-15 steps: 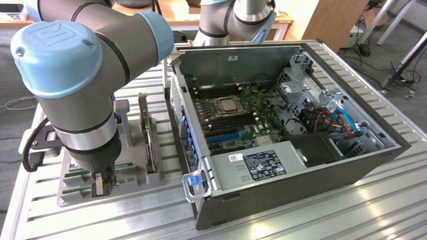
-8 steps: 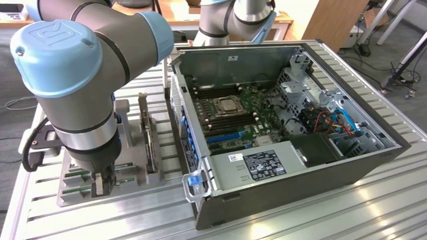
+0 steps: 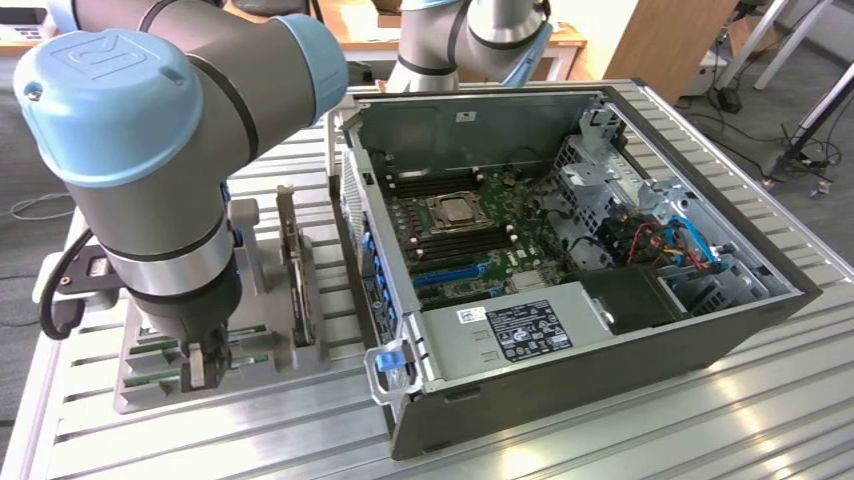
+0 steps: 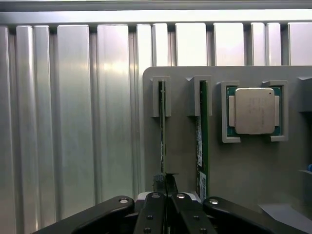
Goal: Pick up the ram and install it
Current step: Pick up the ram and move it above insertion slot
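Pincer (image 4: 168,202) is clenched. In the wrist view its two black fingers (image 4: 155,212) meet on the thin top edge of the ram (image 4: 162,131), so I judge it is grasping the ram and not closed on nothing.

The ram stands on edge in a slot of the grey holder (image 4: 253,165) and has not been lifted out. Only its narrow edge shows, as a dark line. Its long axis runs straight out from the gap between the fingers, so the jaws close across its thickness, not along its length. How far along the stick the grip sits I cannot tell.

A second green stick (image 4: 203,141) sits in the neighbouring slot, just beside and parallel to the ram, apart from the fingers. The square silver processor chip (image 4: 254,110) lies flat in its own pocket beyond that stick, well clear.

In the exterior view the arm points straight down at the holder in the lower left of the frame, with the pincer tip at the tray. The open computer case (image 3: 694,330) lies on the bench (image 3: 601,445) right next to the holder, toward the exterior view's right. The motherboard (image 3: 514,240) faces up inside it, in the middle of the frame.

Judgement: the ram is gripped but not yet pulled from its slot, and install has not started.
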### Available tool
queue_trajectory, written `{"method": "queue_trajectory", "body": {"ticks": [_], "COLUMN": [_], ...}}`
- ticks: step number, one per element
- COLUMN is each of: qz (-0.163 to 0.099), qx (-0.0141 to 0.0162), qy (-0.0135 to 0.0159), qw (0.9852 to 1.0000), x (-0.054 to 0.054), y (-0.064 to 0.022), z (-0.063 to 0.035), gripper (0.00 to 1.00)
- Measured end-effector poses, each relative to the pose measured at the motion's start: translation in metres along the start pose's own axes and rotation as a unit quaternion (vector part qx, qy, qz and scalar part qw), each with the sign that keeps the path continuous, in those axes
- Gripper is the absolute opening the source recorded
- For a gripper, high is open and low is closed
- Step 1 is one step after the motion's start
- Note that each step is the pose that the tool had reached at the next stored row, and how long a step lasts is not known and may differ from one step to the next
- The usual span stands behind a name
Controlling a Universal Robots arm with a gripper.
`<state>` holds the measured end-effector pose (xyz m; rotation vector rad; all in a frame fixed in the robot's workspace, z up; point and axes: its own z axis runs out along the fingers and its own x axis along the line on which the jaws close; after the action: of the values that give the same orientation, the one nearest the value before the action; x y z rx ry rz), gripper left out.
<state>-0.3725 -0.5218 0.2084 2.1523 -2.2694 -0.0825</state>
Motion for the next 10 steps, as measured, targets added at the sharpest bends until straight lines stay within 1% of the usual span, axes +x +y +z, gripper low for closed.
{"method": "queue_trajectory", "body": {"ticks": [10], "qz": [0.000], "qx": [0.0000], "qy": [0.0001], "qw": [1.0000], "x": [0.000], "y": [0.0006], "z": [-0.0145], "gripper": [0.12]}}
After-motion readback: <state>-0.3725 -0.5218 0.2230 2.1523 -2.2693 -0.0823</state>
